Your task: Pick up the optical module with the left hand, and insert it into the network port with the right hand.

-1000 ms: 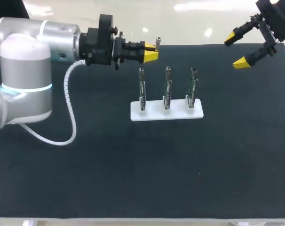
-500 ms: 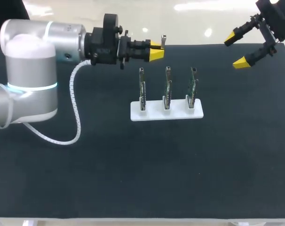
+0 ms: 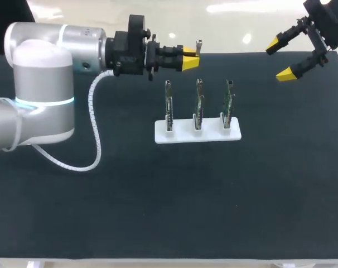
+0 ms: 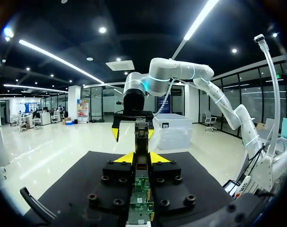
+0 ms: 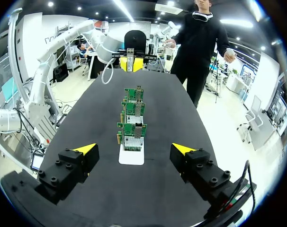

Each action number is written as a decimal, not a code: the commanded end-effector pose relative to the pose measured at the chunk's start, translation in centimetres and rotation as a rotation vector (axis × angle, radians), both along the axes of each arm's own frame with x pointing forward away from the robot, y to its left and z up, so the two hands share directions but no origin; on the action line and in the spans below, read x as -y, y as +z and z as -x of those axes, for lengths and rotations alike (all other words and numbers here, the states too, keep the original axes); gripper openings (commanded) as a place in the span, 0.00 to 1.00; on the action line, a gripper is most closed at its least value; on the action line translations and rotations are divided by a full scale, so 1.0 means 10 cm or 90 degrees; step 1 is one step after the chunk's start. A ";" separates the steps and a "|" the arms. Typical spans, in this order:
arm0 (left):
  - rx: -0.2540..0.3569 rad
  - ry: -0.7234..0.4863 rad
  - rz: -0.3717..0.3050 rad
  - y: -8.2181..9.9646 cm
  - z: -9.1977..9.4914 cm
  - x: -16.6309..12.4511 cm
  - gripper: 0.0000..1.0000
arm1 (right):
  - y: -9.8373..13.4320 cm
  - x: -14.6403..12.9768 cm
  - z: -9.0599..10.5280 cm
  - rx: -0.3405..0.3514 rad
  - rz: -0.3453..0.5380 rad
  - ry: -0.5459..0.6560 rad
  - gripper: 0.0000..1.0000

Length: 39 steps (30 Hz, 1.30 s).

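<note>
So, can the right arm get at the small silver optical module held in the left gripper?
Probably yes. The small silver optical module sticks out beyond the left gripper, the right gripper is open, and nothing lies between them; the green boards on the white stand sit off that line.

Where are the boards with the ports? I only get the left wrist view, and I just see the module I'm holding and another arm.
Observer: Head view shows three green boards upright in a white stand on the table, nearer the camera than your left end effector and its optical module.
Operator: Can the other arm see them?
Observer: In the right wrist view they line up one behind another, straight ahead of the open right end effector.
Operator: Which one is nearest it?
Observer: The board at the stand's right end.
</note>
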<state>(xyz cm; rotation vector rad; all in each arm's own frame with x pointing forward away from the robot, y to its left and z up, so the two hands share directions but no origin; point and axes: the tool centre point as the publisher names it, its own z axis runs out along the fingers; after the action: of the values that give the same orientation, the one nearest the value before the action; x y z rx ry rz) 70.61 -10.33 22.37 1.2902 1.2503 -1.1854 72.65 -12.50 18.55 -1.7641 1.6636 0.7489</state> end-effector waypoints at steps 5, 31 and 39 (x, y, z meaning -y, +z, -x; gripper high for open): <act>0.001 0.003 0.001 0.00 0.01 0.00 0.00 | 0.00 0.00 0.00 0.000 0.000 0.000 1.00; 0.001 0.003 0.001 0.00 0.01 0.00 0.00 | 0.57 -0.96 0.11 -0.041 -0.024 -0.071 1.00; 0.001 0.003 0.001 0.00 0.01 0.00 0.00 | 0.70 -1.28 0.11 -0.057 -0.019 -0.097 1.00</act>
<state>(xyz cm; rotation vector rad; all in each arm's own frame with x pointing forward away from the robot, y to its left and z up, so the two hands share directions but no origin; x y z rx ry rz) 70.61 -10.37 22.40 1.2898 1.2517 -1.1845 71.66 -0.54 25.38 -1.5828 1.7991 0.8106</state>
